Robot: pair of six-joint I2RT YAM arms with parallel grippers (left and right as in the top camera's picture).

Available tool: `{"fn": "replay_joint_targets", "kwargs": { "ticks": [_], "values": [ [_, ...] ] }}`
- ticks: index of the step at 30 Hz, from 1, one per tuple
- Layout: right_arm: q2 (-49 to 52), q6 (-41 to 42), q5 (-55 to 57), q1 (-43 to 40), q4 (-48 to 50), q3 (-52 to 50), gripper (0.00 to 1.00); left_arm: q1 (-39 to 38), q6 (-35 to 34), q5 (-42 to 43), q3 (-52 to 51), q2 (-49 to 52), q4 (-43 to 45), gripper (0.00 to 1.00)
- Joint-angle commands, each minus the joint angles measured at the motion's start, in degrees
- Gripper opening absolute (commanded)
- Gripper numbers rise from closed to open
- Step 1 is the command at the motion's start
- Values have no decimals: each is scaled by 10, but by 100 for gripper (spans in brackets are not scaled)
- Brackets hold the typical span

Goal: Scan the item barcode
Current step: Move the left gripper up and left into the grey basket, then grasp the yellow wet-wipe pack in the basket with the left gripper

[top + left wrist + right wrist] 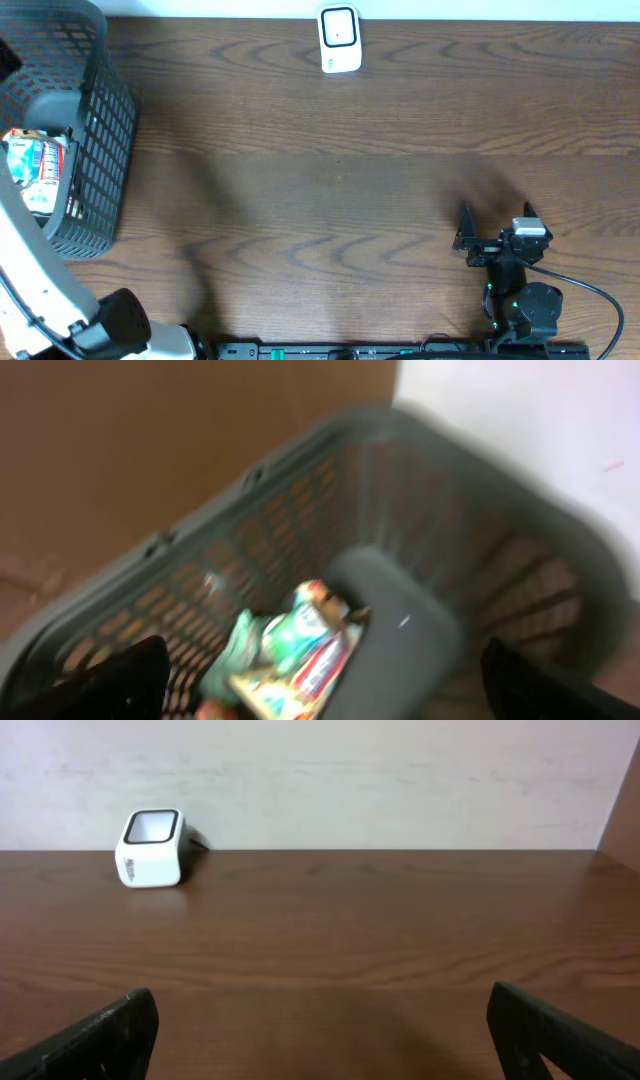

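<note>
White left arm [42, 268]; black right hand [497, 216] with black cable [592, 289].

Table: a dark brown wooden table top [330, 190] with wavy grain and a matte finish fills nearly the whole overhead view.
Wall: a plain off-white wall [380, 780], faintly mottled, rises from the table's far edge.
Far right: a brown flat panel [625, 820] meets the wall.
Left side: a white surface [520, 430] lies past the table's edge, blurred; wall or floor, unclear.
Light: soft and even, with faint blurred shadows on the wood.
</note>
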Motion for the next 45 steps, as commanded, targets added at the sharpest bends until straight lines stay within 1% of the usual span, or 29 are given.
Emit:
{"fn": "replay_joint_targets", "kwargs": {
  "ticks": [1,7,10,14,18,22,26,33,39,43,44,45],
  "values": [
    [-3,2,-1,-5,-2,-1,99,35,-7,-13,-51,31,2,97],
    [-3,2,-1,-5,-2,-1,99,83,-7,-13,-115,68,3,98],
    [-3,2,-1,-5,-2,-1,99,88,-6,-13,-143,82,4,98],
    [-3,2,-1,-5,-3,-1,99,87,23,7,-198,92,23,98],
    [-3,2,-1,-5,-3,-1,99,87,74,64,-271,95,58,98],
    [-3,2,-1,-5,-2,-1,99,87,77,69,-345,95,102,98],
    [-3,2,-1,-5,-2,-1,99,87,78,69,-391,96,147,98],
    [-3,2,-1,-5,-2,-1,99,87,78,69,-420,99,201,98],
    [-3,2,-1,-5,-2,-1,99,87,104,69,-421,134,218,98],
    [-3,2,-1,-5,-2,-1,99,87,105,69,-421,161,236,98],
    [-3,2,-1,-5,-2,-1,99,87,106,69,-421,174,240,95],
    [-3,2,-1,-5,-2,-1,99,87,106,69,-421,180,241,88]
  ]
}}
